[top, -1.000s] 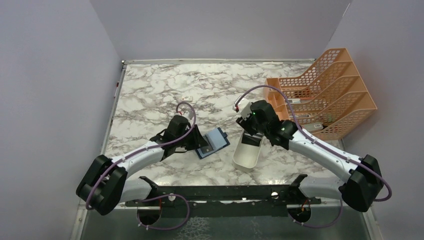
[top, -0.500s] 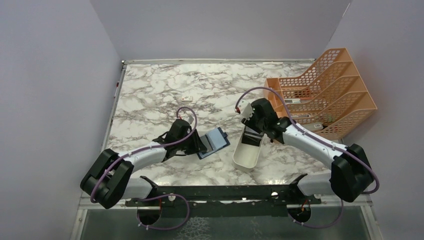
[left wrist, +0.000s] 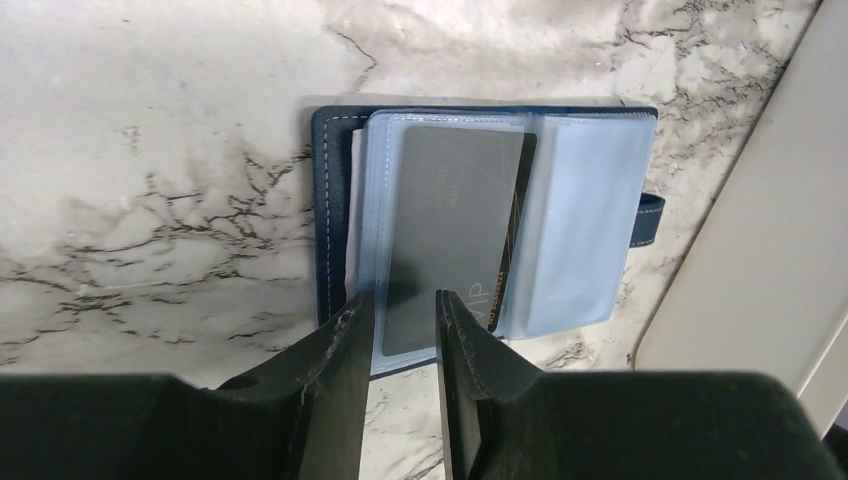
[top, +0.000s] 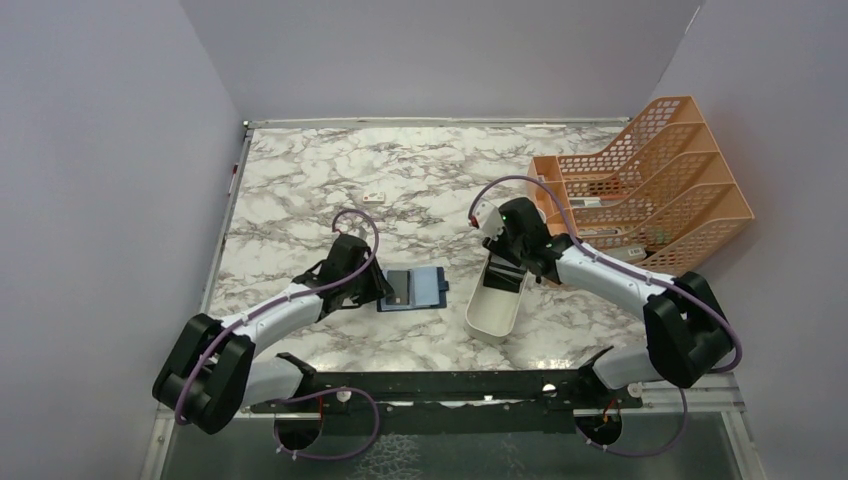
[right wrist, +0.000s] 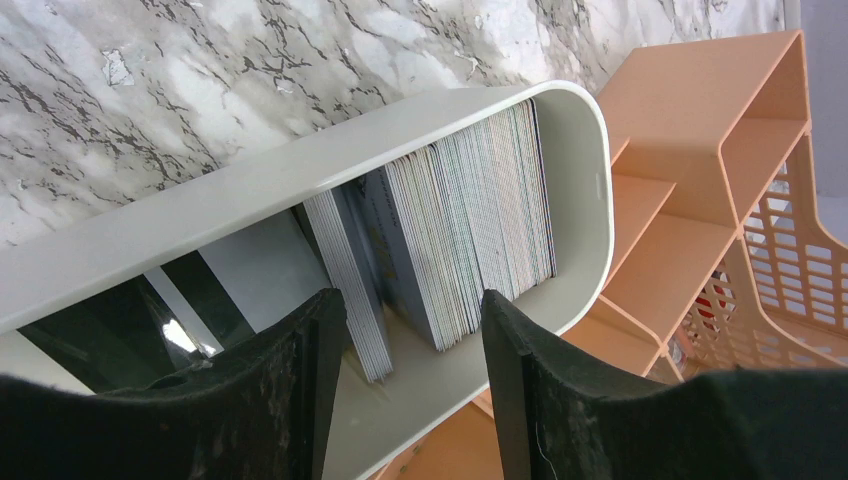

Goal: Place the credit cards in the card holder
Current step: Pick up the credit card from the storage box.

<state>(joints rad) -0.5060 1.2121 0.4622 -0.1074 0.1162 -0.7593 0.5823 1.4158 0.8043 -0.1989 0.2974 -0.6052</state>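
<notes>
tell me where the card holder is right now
In the top view the card holder lies open on the marble table, left of centre, between the left gripper and the white tray.

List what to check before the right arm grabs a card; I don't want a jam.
1. Card holder lies open flat: ok.
2. Grey card fully seated in its sleeve: cannot tell; it sits slightly askew.
3. Left end effector clear of the card holder: not ok; it overlaps the near edge.
4. Right end effector open at the stacked cards in the white tray: ok.
5. Single card isolated between its jaws: not ok; many stand there.
</notes>
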